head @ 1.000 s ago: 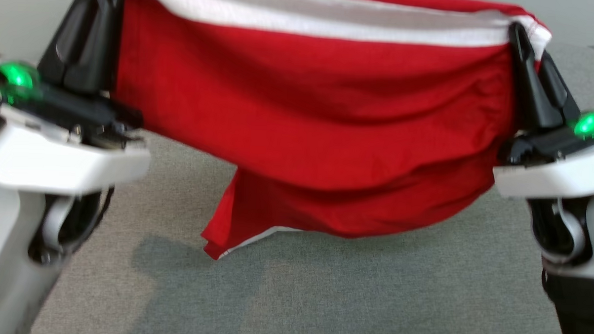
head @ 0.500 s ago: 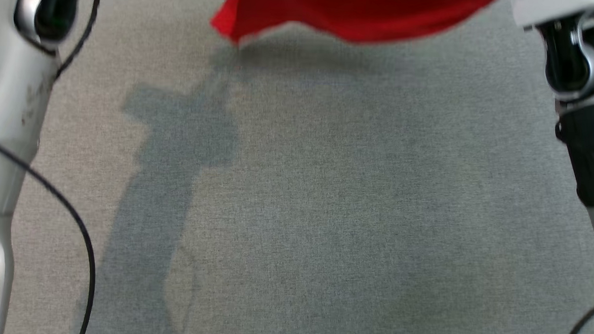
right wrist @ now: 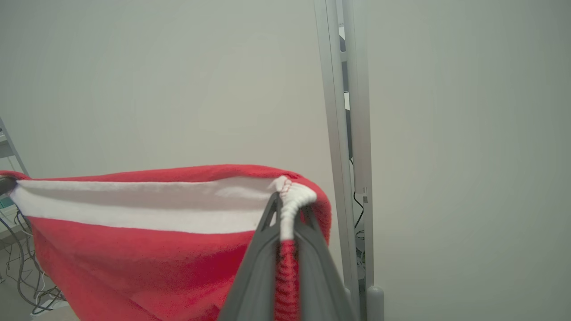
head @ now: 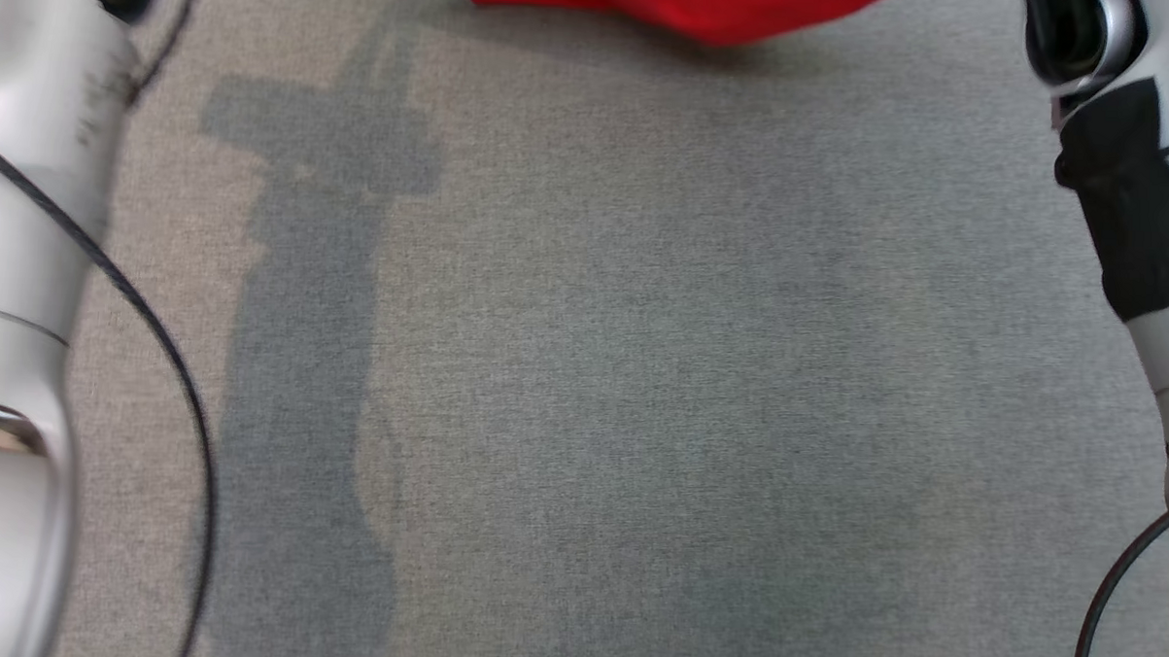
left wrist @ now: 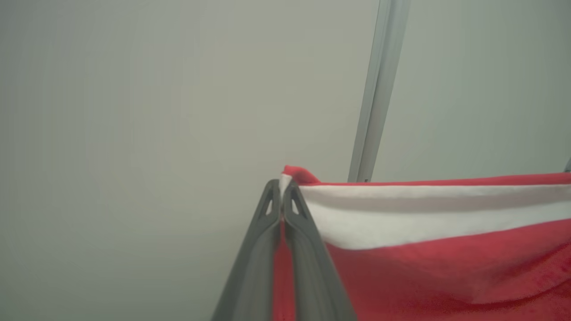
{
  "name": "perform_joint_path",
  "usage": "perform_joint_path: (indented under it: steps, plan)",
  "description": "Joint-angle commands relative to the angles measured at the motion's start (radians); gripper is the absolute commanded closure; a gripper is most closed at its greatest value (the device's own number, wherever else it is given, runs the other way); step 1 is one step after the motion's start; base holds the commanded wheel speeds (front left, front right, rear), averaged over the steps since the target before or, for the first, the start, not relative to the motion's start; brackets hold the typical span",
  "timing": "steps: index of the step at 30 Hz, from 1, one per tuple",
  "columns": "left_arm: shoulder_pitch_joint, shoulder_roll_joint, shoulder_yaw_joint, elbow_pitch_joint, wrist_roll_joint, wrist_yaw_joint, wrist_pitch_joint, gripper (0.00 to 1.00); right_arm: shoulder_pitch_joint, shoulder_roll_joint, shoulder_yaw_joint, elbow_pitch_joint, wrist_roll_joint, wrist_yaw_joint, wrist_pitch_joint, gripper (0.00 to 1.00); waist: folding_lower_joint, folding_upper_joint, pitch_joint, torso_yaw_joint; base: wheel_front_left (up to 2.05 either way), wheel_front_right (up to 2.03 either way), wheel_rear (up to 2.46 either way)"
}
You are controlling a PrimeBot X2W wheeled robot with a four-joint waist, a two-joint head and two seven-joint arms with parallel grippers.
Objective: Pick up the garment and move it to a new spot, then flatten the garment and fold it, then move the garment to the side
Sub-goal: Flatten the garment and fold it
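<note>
The garment is red with a white band along its top edge. In the left wrist view my left gripper (left wrist: 281, 189) is shut on one corner of the garment (left wrist: 446, 267), cloth pinched between the dark fingers. My right gripper (right wrist: 287, 200) is shut on the opposite corner of the garment (right wrist: 134, 258) in the right wrist view. The cloth hangs stretched between the two grippers, lifted off the surface. Only its lower hem (head: 674, 6) shows at the top of the head view, above the grey fabric tabletop (head: 641, 369).
Pale forearms stand at both sides of the head view, the left (head: 23, 251) and the right (head: 1142, 222), each with a black cable. A plain wall and a grey upright post (right wrist: 345, 133) lie behind the garment; loose wires (right wrist: 22, 267) show low at the left.
The head camera has tilted down: the grippers and most of the garment have left its view, leaving the hem at the top. Both grips stay shut on the cloth.
</note>
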Motion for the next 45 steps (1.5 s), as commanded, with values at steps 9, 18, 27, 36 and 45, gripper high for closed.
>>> perform_joint_path:
  steps: [9, 18, 27, 36, 45]
  plan:
    - [0.319, -0.030, 0.070, -0.131, -0.056, -0.007, -0.041, 1.00, 0.288, -0.071, 0.128, -0.146, 0.056, 0.000, -0.003, 1.00, 0.0000, 0.0000, 0.028, 0.039, 0.00, 0.00, 0.00]
    - [0.844, 0.014, 0.201, -0.588, 0.048, 0.071, -0.041, 1.00, 0.678, -0.134, 0.126, -0.411, 0.123, 0.000, -0.003, 1.00, 0.0000, 0.0000, -0.042, 0.042, 0.00, 0.00, 0.00]
    - [1.296, 0.090, 0.194, -1.020, 0.081, 0.244, 0.047, 1.00, 0.960, -0.187, 0.125, -0.530, 0.173, 0.000, -0.002, 1.00, 0.0000, 0.0000, -0.149, 0.050, 0.00, 0.00, 0.00]
    - [1.537, 0.145, 0.195, -1.345, 0.093, 0.402, 0.192, 1.00, 1.190, -0.226, 0.067, -0.671, 0.148, 0.000, 0.038, 1.00, 0.0000, 0.0000, -0.219, 0.072, 0.00, 0.00, 0.00]
    - [1.603, 0.179, 0.206, -1.483, 0.108, 0.465, 0.254, 1.00, 1.364, -0.181, -0.047, -0.869, 0.065, 0.000, 0.145, 1.00, 0.0000, 0.0000, -0.216, 0.054, 0.00, 0.00, 0.00]
